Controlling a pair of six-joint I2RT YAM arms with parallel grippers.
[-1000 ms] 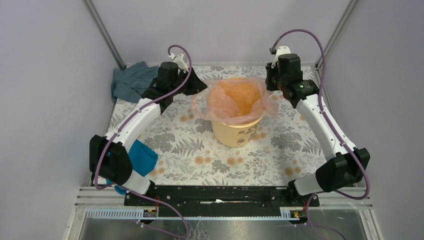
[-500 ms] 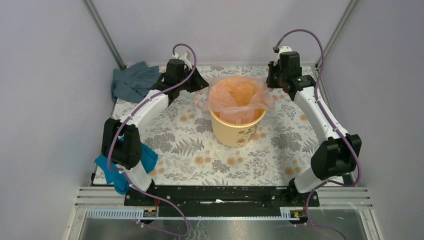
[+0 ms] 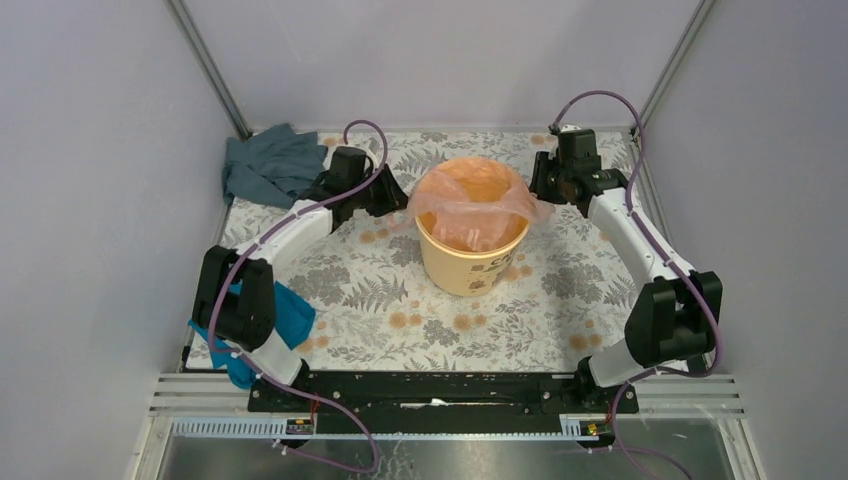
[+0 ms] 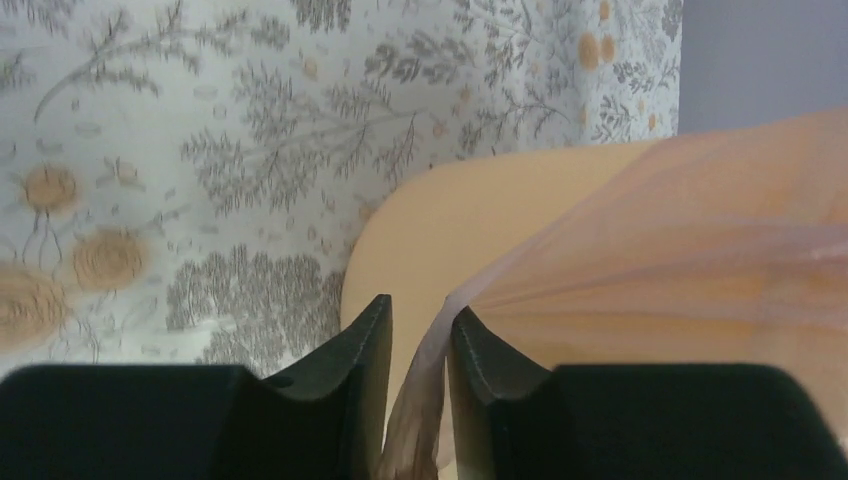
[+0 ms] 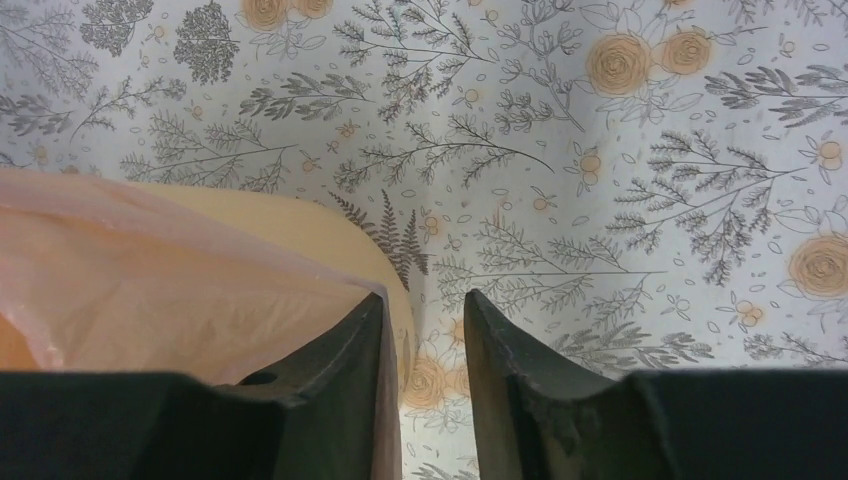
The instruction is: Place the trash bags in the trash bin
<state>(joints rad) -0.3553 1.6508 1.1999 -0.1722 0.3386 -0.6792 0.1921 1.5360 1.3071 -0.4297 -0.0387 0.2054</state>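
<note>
Left pincer (image 4: 420, 318) is open around a fold of the pink trash bag (image 4: 700, 230), and the film stretches out from its tips over the yellow bucket (image 4: 440, 220) right in front. Right pincer (image 5: 425, 300) has its jaws apart, with the floral tablecloth (image 5: 600, 150) showing through the gap and the film just lying along one finger. The bag lines the bucket between both pincers.

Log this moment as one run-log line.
pink bag: mouth spread over yellow bin rim | left pincer: open around bag edge | right pincer: open, film beside it
</note>
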